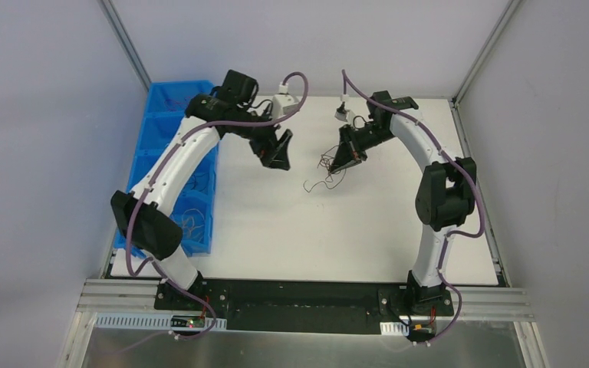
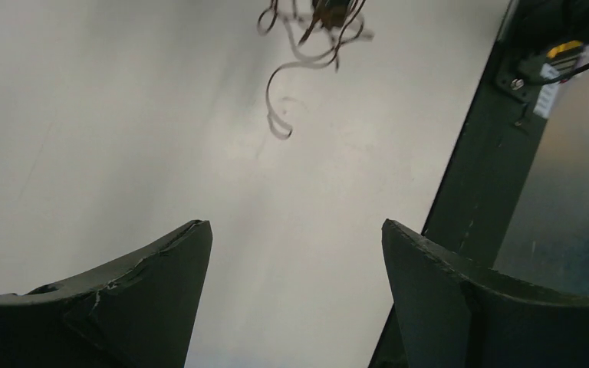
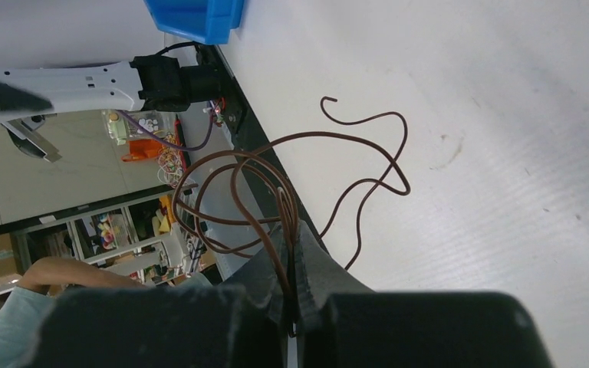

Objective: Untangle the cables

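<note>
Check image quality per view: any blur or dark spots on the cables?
Top view: even light, sharp, but cables are tiny. Left wrist: dim, cables soft at the top edge, left claw a dark silhouette. Right wrist: cables crisp, right claw blurred and dark up close.

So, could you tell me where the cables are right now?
In the top view the cables hang from the shut right gripper over the middle of the table, the open left gripper apart to their left.

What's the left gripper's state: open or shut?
Open. The left gripper has its fingers wide apart, holding nothing; white table shows between them.
</note>
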`<state>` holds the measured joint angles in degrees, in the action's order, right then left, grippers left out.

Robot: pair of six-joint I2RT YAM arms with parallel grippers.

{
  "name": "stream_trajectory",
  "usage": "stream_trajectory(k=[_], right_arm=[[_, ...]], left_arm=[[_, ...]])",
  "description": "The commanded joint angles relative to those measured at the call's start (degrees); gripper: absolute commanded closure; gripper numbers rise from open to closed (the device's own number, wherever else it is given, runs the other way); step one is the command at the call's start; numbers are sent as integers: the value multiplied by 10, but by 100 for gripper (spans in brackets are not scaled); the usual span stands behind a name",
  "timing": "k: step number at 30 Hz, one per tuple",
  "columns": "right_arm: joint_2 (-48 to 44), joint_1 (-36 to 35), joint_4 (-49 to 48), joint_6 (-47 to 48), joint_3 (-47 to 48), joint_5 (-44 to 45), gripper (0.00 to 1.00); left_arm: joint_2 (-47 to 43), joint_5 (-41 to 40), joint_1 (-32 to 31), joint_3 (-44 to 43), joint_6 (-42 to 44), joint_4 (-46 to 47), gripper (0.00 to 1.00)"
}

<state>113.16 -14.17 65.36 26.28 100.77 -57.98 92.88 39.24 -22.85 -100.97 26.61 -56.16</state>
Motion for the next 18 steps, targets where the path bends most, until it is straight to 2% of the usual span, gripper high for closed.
stream_trajectory(k=[1, 9, 15, 16, 17, 18], right_arm=[[-28, -27, -35, -48, 29, -21, 100], [-50, -53, -70, -73, 5, -20, 100], [-66, -55, -78, -74, -11, -26, 100], [-69, -54, -83, -76, -16, -27, 100], [-72, -56, -94, -84, -24, -27, 100], [-75, -57, -107, -96, -35, -26, 100]], left_arm=[[38, 86, -48, -54, -131, 82, 17], [86, 53, -98, -46, -147, 136, 35], [105, 22, -104, -44, -141, 138, 39], [107, 18, -104, -45, -138, 138, 42], [109, 16, -104, -49, -139, 138, 49], [110, 15, -103, -53, -140, 138, 63]])
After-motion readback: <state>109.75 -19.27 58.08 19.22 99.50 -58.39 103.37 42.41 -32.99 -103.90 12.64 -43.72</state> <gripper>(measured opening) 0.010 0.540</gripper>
